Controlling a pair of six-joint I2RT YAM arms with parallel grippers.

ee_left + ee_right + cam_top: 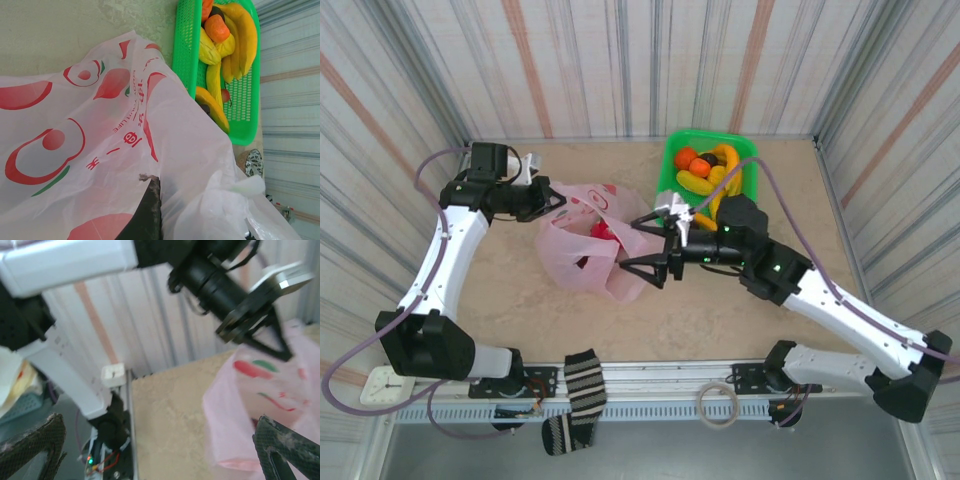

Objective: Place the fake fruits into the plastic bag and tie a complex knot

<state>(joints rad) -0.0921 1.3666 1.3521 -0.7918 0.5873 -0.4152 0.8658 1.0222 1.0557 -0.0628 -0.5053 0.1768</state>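
Pinched shut, the left fingers (544, 204) hold the plastic bag (582, 250) by its far-left edge in the top view, the bag lying on the desk (710, 315), while the right fingers (642, 268) gape wide beside its right side — the fake fruits (705, 172) sit in the green basket (667, 170) behind. From the left wrist, pink film crowds the lens, basket beyond; from the right wrist, spread fingertips frame the bag — left fingers clamped on its raised edge.

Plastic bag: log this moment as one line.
left gripper shut on plastic bag edge | right gripper open at bag's right side | fake fruits in green basket | bag untied
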